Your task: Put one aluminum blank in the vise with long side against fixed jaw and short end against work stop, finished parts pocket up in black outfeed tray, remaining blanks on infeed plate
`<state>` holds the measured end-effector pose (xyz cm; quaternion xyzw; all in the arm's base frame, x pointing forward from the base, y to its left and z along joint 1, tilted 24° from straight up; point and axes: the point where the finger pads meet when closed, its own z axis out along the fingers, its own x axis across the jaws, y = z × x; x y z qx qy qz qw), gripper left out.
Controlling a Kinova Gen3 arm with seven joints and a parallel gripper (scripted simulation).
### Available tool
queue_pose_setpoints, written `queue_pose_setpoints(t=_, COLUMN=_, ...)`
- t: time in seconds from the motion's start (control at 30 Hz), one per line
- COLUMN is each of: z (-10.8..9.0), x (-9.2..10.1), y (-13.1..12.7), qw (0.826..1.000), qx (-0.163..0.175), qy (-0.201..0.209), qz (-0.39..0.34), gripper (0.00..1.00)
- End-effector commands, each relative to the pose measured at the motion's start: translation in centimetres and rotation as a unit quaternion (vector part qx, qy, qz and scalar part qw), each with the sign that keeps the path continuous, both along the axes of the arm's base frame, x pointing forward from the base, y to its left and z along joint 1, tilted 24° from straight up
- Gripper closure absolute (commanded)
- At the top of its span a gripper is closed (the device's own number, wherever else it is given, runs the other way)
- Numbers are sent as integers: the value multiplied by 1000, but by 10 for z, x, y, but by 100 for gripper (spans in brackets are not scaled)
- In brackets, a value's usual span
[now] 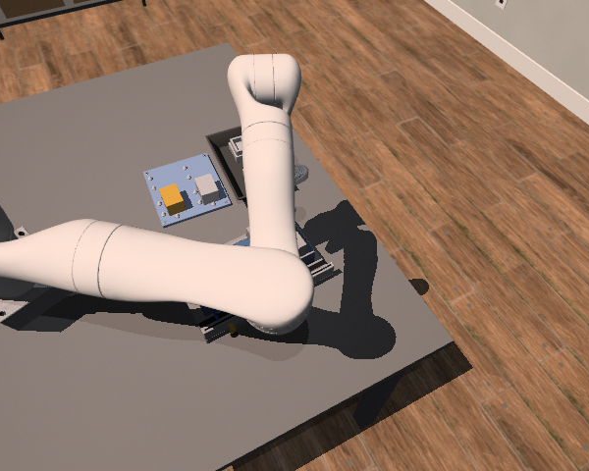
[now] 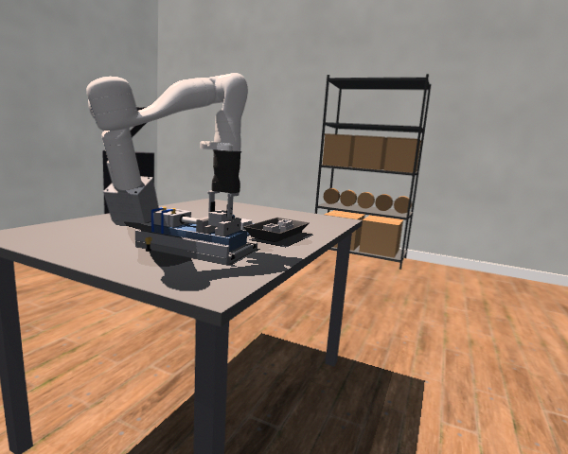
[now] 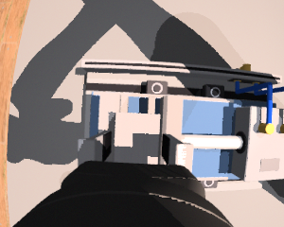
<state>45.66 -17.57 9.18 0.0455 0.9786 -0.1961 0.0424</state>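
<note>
My gripper [image 3: 136,143] [image 2: 221,212] is open, its fingers on either side of a gray blank [image 3: 137,123] that lies between the vise jaws. The fixed jaw [image 3: 108,108] is at its left in the wrist view, the moving jaw [image 3: 172,113] at its right. The fingers hide part of the blank, and contact with the work stop cannot be told. On the infeed plate [image 1: 170,171] sit a yellow brass blank [image 1: 171,197] and a gray blank [image 1: 206,187]. The black outfeed tray [image 1: 230,170] [image 2: 274,237] holds pocketed gray parts [image 1: 236,144] [image 2: 277,225], partly hidden by the arm in the top view.
The vise's hose-end block [image 3: 267,158] carries blue hoses [image 3: 270,106] with yellow fittings. A white rod [image 3: 215,142] runs from it to the moving jaw. The arm [image 1: 269,192] covers most of the vise in the top view. The tray stands near the table's edge.
</note>
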Motion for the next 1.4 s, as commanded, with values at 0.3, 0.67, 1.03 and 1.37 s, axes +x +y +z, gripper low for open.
queue_pose_setpoints(t=0.3, z=0, x=3, y=0, qw=1000, qx=-1, qy=-4, qz=-2, gripper=0)
queue_pose_setpoints(t=0.67, z=0, x=3, y=0, qw=1000, qx=-1, qy=-4, qz=-2, gripper=0)
queue_pose_setpoints(t=1.03, z=1, x=3, y=1, qw=1000, qx=-1, qy=-4, qz=-2, gripper=0)
queue_pose_setpoints(t=1.37, z=15, x=2, y=7, qw=1000, qx=0, qy=-4, qz=-2, gripper=0)
